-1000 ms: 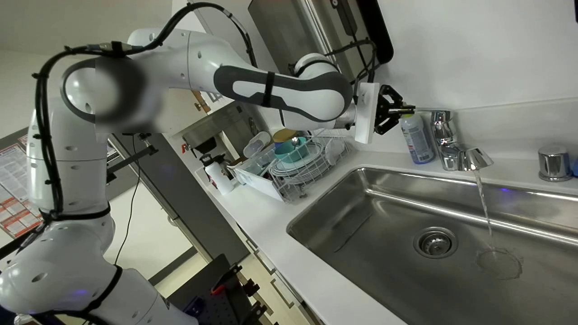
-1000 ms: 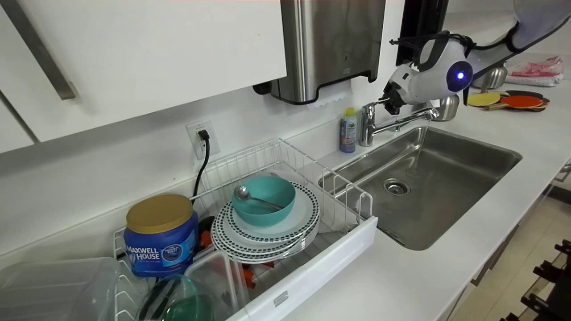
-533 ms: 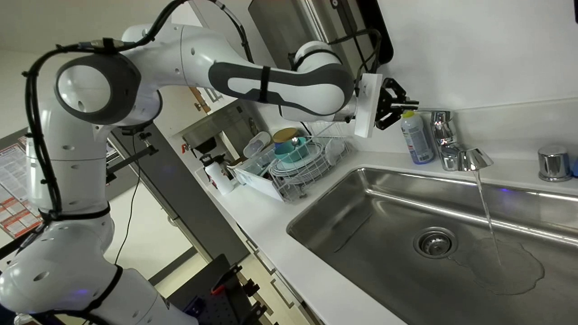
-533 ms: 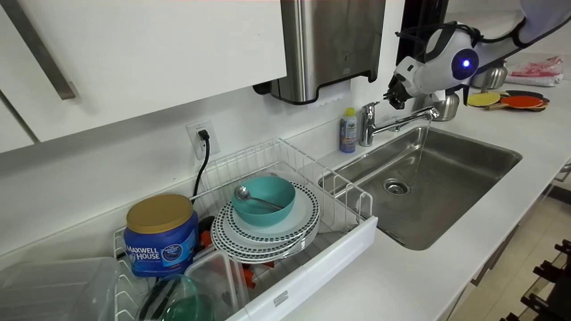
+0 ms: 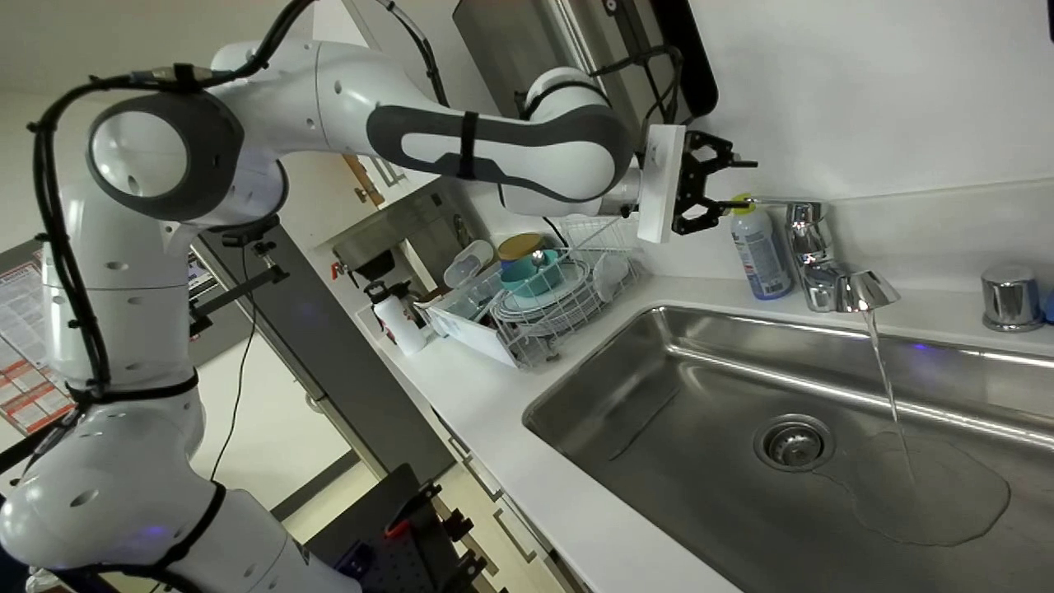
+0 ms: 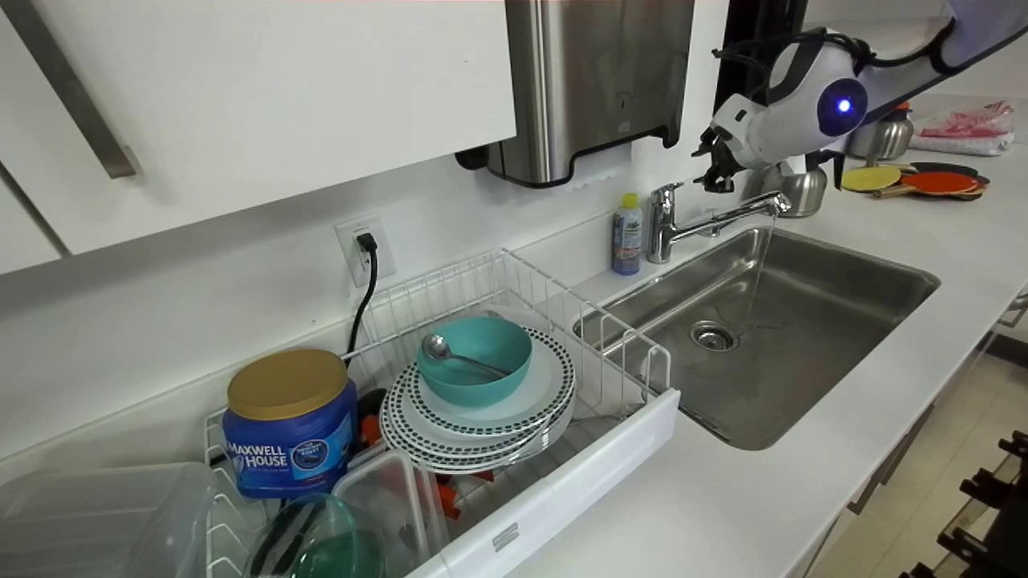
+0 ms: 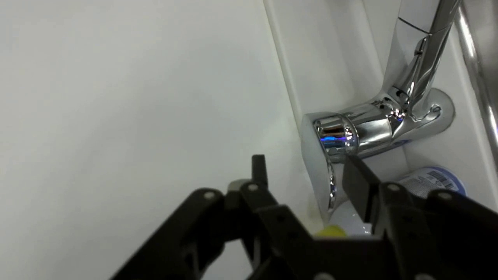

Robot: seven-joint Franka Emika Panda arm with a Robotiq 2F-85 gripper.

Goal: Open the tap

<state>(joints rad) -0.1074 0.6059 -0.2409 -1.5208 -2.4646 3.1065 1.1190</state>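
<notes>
In an exterior view, printed sheets and the label on a bottle were too small for me to read. Just beside the bottle, the tap stood behind the sink, body upright, spout jutting over it with water falling. My end effector had its fingers spread wide near the lever; whether they touched it, I could not tell. In an exterior view, a blue tub read "MAXWELL HOUSE", and the spout pointed away from the dish rack. In the wrist view, a barcode marked the bottle, and the spout ran toward the top right.
</notes>
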